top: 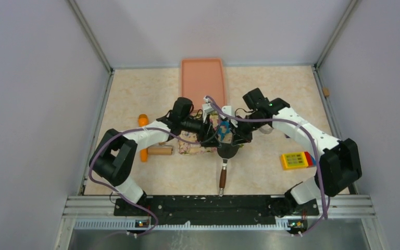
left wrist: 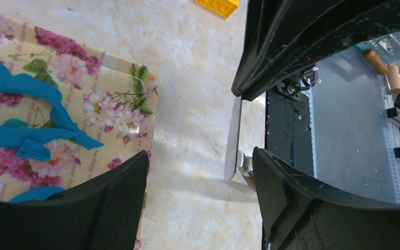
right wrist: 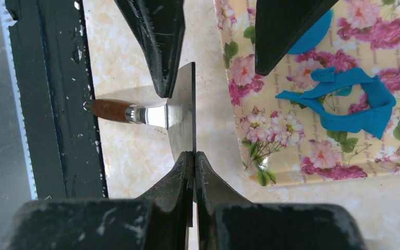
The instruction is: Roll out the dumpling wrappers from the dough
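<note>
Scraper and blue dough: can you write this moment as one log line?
right gripper: shut on scraper blade | left gripper: open around the blade | dough: ragged scrap on flowery mat

**Little room at the fingertips, open table farther out**

You have no clear path through the left gripper (left wrist: 200,156). Its jaws stand wide, but the scraper (right wrist: 182,109) stands on edge between its fingers (left wrist: 109,208). The blade is pinched in the closed right gripper (right wrist: 194,156), whose black body fills the space straight ahead of the left fingertips.

One left finger hangs over the flowered board (left wrist: 120,104), where blue dough (left wrist: 31,136) strips lie. Only a narrow strip of bare table (left wrist: 198,94) separates board and blade.

To one side of the right fingers (right wrist: 177,182), past the scraper's handle, a black rail (right wrist: 57,104) closes the table.

Well away from both grippers sit a pink tray (top: 203,78), a wooden roller (top: 160,150) and a yellow brick (top: 294,160).
</note>
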### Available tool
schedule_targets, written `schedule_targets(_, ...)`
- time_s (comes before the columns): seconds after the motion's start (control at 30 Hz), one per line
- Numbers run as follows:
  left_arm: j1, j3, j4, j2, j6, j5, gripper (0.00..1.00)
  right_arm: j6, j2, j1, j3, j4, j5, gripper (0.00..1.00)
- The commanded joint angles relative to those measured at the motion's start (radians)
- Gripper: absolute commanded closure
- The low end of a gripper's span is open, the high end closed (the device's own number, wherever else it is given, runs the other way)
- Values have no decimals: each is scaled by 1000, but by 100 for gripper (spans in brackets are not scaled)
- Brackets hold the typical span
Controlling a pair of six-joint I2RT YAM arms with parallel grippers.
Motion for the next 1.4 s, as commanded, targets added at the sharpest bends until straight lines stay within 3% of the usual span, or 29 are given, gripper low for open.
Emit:
schedule_targets(0.0, -4, -17, 131, -20, -61, 43, 26, 48, -83, 19, -17, 124, -40, 100)
schedule_targets(0.2, -13, 20, 93, 14, -28, 63, 40, 71, -63, 19, 21, 142, -43, 100)
schedule_targets(0.5, -15, 75, 69, 50, -26, 109, 90, 172, -57, 19, 19, 195, -22, 100)
schedule_targets(0.57, -14, 81, 68, 52, -40, 115, 100, 226, -59, 17, 24, 211, 5, 94)
schedule_targets(0.67, 8, 74, 99, 32, -115, 89, 100, 367, -71, -7, 44, 244, 80, 65)
schedule_targets(0.77, 75, 37, 242, 6, -309, 65, 100, 607, -105, -55, 44, 310, 195, 34)
schedule_targets(0.87, 166, 5, 436, -12, -516, 39, 100, 769, -134, -82, 28, 339, 194, 19)
schedule_targets(1.17, 302, -43, 587, -30, -838, -88, 100, 904, -64, -82, 15, 430, 8, 14)
schedule_targets(1.37, 321, -87, 616, -50, -907, -153, 100, 971, 19, -71, 44, 501, -80, 14)
